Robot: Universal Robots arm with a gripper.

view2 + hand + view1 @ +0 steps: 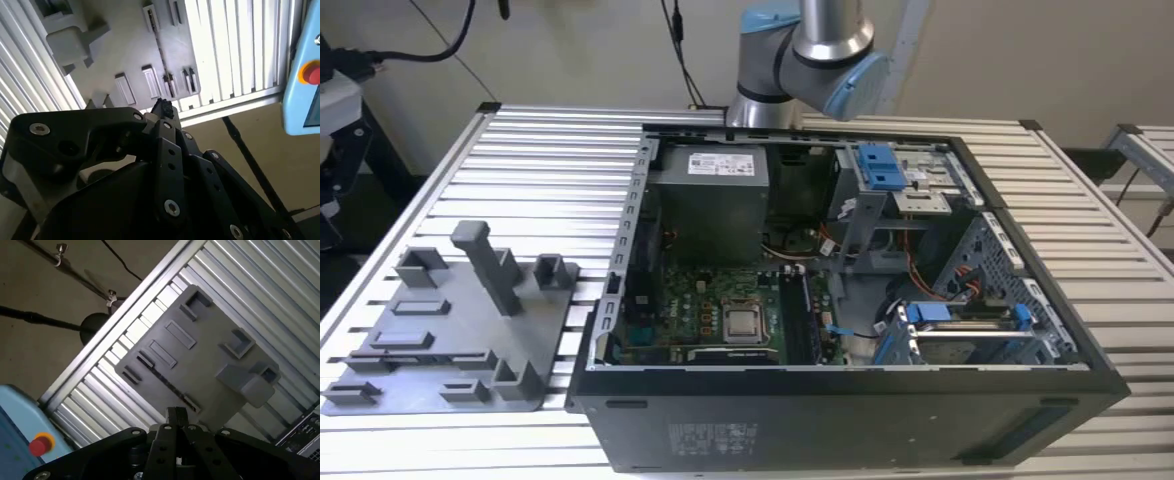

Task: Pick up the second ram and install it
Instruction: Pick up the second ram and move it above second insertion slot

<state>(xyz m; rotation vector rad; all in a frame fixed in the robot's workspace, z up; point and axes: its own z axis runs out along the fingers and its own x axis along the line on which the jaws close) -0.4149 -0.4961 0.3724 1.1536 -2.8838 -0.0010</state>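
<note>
Fixture (447,340): grey matt plastic. Table (547,150): ribbed bare metal, satin. Claw (176,416): blk, matt.

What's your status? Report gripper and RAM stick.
Gripper over grey fixture. RAM stick on edge in fixture slot, not lifted. Nothing seen between them.

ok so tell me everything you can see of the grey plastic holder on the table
The grey plastic holder is one flat base plate with moulded parts: a tall upright post, shorter blocks, open box-like pockets and long narrow slots. It lies flat on the ribbed metal table, beside the open computer case, on the exterior view's left. A thin dark strip, perhaps a memory stick on edge, sits in one long slot.
</note>
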